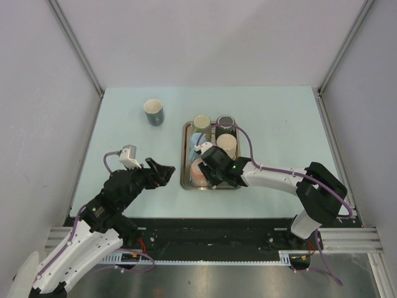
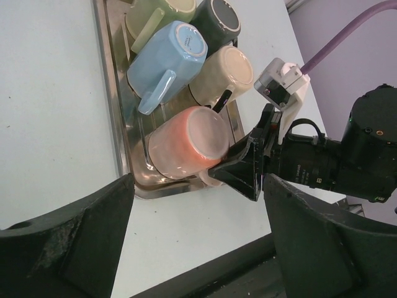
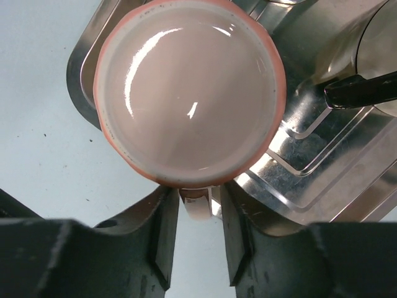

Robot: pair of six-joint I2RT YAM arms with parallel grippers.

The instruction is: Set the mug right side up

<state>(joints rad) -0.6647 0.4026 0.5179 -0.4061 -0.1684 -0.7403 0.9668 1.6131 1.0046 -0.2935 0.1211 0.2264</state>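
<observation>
Pale bench (image 1: 124, 143) carries a tray (image 1: 184, 155); the mug (image 3: 186, 93) sits base-up at its near end. Right hand (image 3: 198, 202) straddles the handle (image 3: 195, 211); a firm clamp cannot be confirmed. Grip fully, lift clear of the other mugs (image 2: 173, 56), then rotate. Left hand (image 2: 198, 248) hangs alongside, jaws apart.

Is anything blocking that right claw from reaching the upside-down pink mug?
Nothing visible does. The right gripper has a finger on either side of the handle of the pink mug, at the near end of the tray. The cream mug stands farther back.
</observation>
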